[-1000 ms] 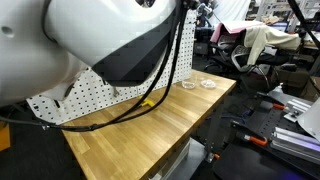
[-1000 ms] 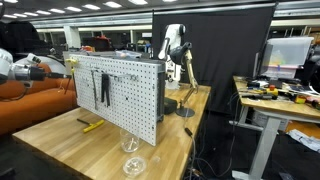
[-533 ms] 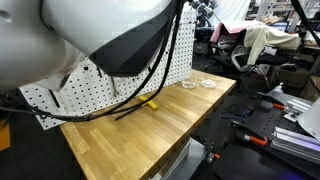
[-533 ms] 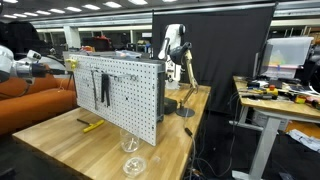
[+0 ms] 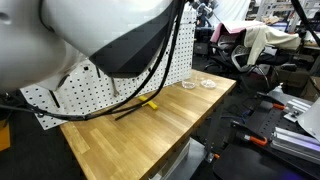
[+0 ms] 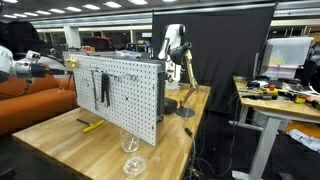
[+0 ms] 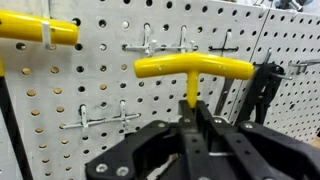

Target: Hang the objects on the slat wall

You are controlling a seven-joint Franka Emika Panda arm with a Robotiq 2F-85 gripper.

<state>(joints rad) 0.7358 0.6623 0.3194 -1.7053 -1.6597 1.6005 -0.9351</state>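
At the pegboard (image 7: 95, 95): held tool (image 7: 195, 68) just in front of the white panel of round holes, between wire hooks (image 7: 100, 118) and black pliers (image 7: 265, 85)
Change: the arm's bulk covers the exterior view differently than a second ago; board and tabletop (image 5: 140, 140) unchanged
Fingers (image 7: 205, 135): clenched on the held tool's thin yellow shaft, under its smooth yellow crossbar
Second tool (image 7: 35, 30): yellow bar, upper left of the board
Third tool (image 6: 90, 126): flat on the wooden tabletop

No legible text, labels or numbers
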